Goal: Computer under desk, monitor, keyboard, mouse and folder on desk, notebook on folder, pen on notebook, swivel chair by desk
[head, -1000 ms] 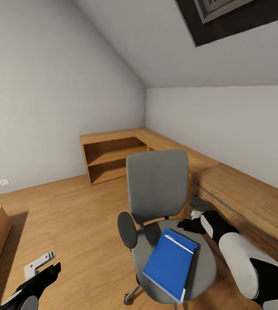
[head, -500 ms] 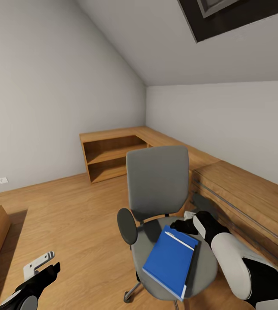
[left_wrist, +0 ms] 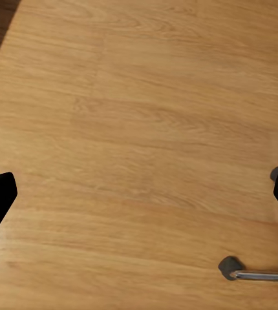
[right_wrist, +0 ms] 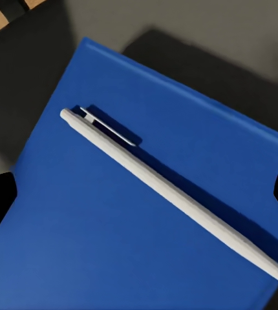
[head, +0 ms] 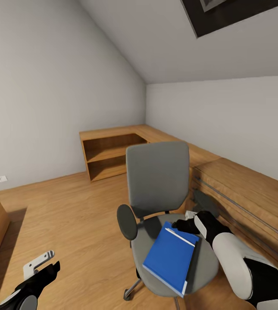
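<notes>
one swivel chair point(head: 158, 185), one folder point(head: 170, 255), one pen point(head: 179, 237)

Looks like an attic bedroom at home: light wood plank floor point(head: 70, 211), plain grey walls point(head: 48, 94), sloped ceiling with a dark-framed skylight point(head: 233, 13), low wooden corner shelving point(head: 108, 157), grey padded swivel chair point(head: 158, 185).

swivel chair point(head: 158, 181) seat | folder point(head: 170, 256) flat | pen point(head: 179, 237) atop folder

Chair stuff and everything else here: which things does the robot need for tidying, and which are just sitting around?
Needed: swivel chair, blue folder, pen lying on the folder.

Just around: wooden shelf unit, wooden counter.
</notes>
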{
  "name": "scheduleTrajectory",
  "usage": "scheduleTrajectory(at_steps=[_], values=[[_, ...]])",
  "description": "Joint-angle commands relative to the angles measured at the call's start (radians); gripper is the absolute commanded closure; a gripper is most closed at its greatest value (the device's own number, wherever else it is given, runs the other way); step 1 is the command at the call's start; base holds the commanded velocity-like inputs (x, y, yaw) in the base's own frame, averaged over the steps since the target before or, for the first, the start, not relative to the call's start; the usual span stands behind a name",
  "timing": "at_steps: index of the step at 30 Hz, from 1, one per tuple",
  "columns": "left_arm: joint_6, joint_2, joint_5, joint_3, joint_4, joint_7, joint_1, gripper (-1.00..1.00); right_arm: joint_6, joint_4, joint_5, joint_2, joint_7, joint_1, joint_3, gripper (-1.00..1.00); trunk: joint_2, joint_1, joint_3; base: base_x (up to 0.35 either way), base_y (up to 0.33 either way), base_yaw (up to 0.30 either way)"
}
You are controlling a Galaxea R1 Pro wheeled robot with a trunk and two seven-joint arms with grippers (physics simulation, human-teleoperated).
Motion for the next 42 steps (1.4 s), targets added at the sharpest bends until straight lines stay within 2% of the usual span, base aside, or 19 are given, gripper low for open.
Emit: scheduleTrajectory(at_steps=[1,11,16,31,42], values=[[0.002,0.001,0.01,0.0,-0.004,0.008,0.0,-1.0,0.004,-0.002,0.011,-0.001,0.007,0.0,-0.007,-1.0,-0.008,0.004,-0.004,0.0,0.0,0.0],[0.003,0.0,0.01,-0.001,-0.007,0.009,0.0,-1.0,0.004,-0.003,0.011,-0.035,0.01,0.0,-0.004,-1.0,-0.078,0.042,-0.035,0.0,0.0,0.0],[0.002,-0.001,0.01,-0.001,-0.007,0.009,0.0,-1.0,0.004,-0.003,0.011,-0.038,0.01,0.0,-0.004,-1.0,-0.113,0.061,-0.051,0.0,0.0,0.0],[0.003,-0.001,0.01,-0.001,-0.007,0.009,0.0,-1.0,0.004,0.005,0.023,-0.029,0.008,0.0,-0.003,-1.0,-0.113,0.061,-0.051,0.0,0.0,0.002],[0.005,-0.001,0.011,-0.001,-0.007,0.009,0.0,-1.0,0.005,0.006,0.022,-0.028,-0.016,0.0,-0.003,-1.0,-0.113,0.061,-0.051,0.0,0.0,0.124]])
